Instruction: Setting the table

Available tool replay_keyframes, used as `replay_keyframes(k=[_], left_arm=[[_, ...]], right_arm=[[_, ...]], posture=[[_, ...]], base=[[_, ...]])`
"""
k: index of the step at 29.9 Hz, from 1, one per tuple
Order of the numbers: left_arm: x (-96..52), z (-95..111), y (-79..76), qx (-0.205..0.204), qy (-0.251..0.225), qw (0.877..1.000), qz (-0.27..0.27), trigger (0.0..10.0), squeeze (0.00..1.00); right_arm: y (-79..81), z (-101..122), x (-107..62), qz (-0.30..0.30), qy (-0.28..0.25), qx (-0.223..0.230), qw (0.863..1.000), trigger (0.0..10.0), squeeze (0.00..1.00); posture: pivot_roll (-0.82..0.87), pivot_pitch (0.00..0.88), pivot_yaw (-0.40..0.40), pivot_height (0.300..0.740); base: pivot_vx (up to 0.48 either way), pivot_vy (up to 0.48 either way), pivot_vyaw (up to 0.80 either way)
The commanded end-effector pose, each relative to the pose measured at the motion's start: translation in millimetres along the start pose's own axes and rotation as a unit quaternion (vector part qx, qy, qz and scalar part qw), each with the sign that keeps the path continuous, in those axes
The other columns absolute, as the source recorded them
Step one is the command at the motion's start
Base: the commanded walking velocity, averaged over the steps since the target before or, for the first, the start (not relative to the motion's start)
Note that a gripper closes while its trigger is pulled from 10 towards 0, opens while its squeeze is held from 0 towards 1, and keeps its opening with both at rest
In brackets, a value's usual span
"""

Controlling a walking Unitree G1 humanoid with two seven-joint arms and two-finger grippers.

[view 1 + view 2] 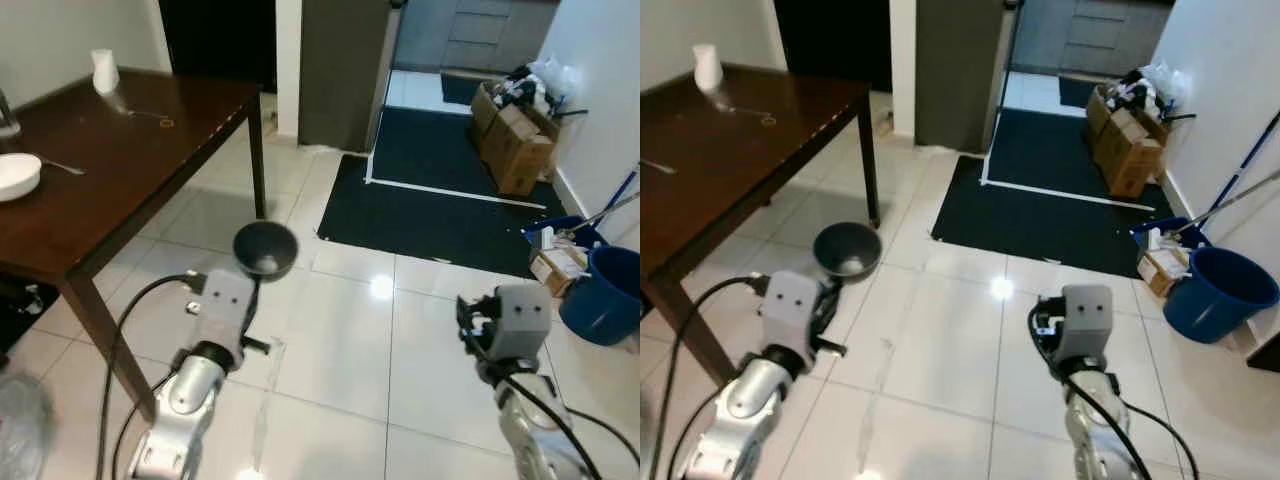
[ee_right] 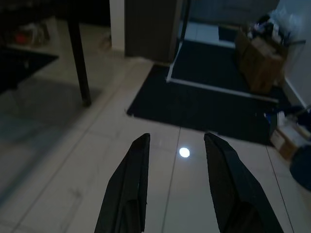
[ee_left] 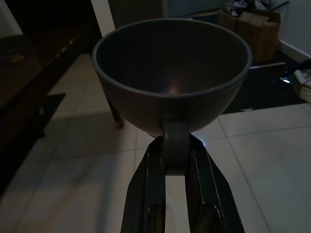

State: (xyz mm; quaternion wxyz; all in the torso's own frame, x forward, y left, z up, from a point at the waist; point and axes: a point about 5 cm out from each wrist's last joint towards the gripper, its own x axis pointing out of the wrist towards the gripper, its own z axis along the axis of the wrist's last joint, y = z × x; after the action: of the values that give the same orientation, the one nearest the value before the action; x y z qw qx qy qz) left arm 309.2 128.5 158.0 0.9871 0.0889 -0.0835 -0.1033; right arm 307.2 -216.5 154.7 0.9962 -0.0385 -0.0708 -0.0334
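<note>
The grey bowl [image 1: 265, 247] is held out over the floor tiles, the left gripper [image 3: 176, 160] closed on a tab at its base, mouth facing up. The table [image 1: 120, 160] it belongs on lies to the robot's left, beside that arm. The right gripper [image 2: 176, 160] hangs open and empty.

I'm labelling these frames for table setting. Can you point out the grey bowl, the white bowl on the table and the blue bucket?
grey bowl [image 3: 170, 58]: left wrist view, inner wall.
white bowl [image 1: 15, 177]: left eye view, outer side.
blue bucket [image 1: 1218, 293]: right eye view, outer wall.
</note>
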Motion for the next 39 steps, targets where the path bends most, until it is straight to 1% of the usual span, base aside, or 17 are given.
replay_keyframes(k=[1, 4, 6, 11, 20, 27, 34, 39], left_arm=[[-2.2, -5, 3.3, 0.003, 0.009, 1.000, 0.000, 10.0, 0.00], [-0.8, -5, 4.8, 0.003, 0.009, 1.000, 0.003, 10.0, 0.00], [1.5, -3, 5.5, 0.004, 0.006, 1.000, 0.001, 10.0, 0.00], [2.2, -3, 6.1, 0.006, 0.006, 1.000, -0.003, 10.0, 0.00], [5.8, -1, 7.1, 0.008, 0.004, 1.000, -0.007, 10.0, 0.00], [7.3, -2, 5.8, 0.007, 0.004, 1.000, -0.008, 10.0, 0.00], [7.6, -3, 5.7, 0.005, 0.003, 1.000, -0.008, 10.0, 0.00], [7.9, -3, 6.1, 0.004, 0.003, 1.000, -0.005, 10.0, 0.00]], right_arm=[[5.2, -3, -2.3, 0.005, 0.006, 0.010, 1.000, 10.0, 0.00], [8.0, -5, -3.2, 0.001, 0.008, 0.014, 1.000, 10.0, 0.00], [12.8, -7, -2.7, 0.001, 0.010, 0.021, 1.000, 10.0, 0.00], [13.0, -8, -2.5, -0.006, 0.013, 0.033, 0.999, 10.0, 0.00], [8.8, -7, -2.6, -0.013, 0.015, 0.029, 0.999, 10.0, 0.00], [4.0, -8, -1.1, -0.021, 0.016, 0.026, 0.999, 10.0, 0.00], [2.2, -6, 0.1, -0.023, 0.013, 0.022, 0.999, 10.0, 0.00], [7.4, -2, 2.7, 0.002, 0.007, 0.022, 1.000, 10.0, 0.00]], posture=[[0.05, 0.104, 0.052, 0.740], [0.05, 0.101, 0.055, 0.740], [0.06, 0.097, 0.069, 0.740], [0.06, 0.092, 0.076, 0.740], [0.05, 0.090, 0.080, 0.740], [0.05, 0.086, 0.079, 0.740], [0.05, 0.081, 0.079, 0.740], [0.05, 0.076, 0.075, 0.740]], base=[[0.480, 0.000, 0.00], [0.480, 0.000, 0.00], [0.480, 0.000, 0.00], [0.480, 0.000, 0.00], [0.480, 0.000, -0.79], [0.480, 0.000, -0.58], [0.480, 0.000, 0.00], [0.480, 0.000, 0.00]])
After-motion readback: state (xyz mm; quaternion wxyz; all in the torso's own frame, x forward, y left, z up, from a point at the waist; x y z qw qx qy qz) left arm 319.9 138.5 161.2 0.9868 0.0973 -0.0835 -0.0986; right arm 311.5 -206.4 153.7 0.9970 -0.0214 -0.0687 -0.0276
